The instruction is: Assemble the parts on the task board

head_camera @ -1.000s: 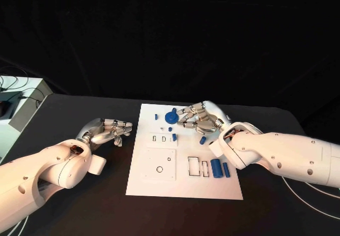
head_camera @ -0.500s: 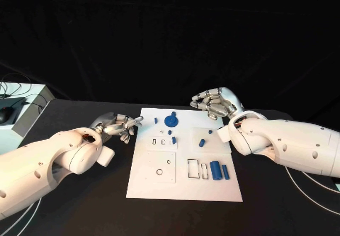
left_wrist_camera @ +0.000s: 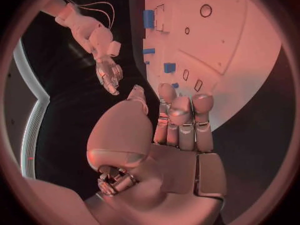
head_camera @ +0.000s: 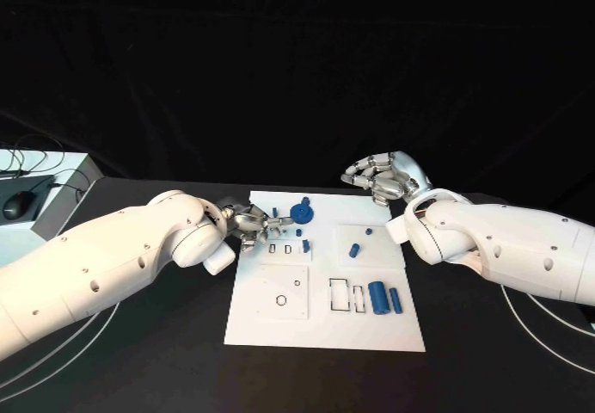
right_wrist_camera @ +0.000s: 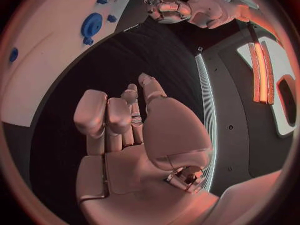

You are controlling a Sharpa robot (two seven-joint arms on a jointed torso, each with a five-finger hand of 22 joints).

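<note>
Task board [head_camera: 325,331] lies flat in the middle of the black tabletop [head_camera: 149,353], and from my seat the assembly looks barely begun. A round blue part [head_camera: 300,208] sits near the board's far edge, a small blue piece [head_camera: 353,250] lies loose on the square plate just nearer than it, and two blue cylinders [head_camera: 386,299] rest beside the open rectangular slots [head_camera: 347,293] toward the board's near side; I judge most seats still need filling. My left robot hand [head_camera: 258,227] hovers over the board's far-left corner with fingers partly curled, gripping nothing I can see. My right robot hand [head_camera: 381,183] is raised beyond the board's far-right corner, fingers curled in and holding nothing. I can read no brand, label or writing anywhere.
</note>
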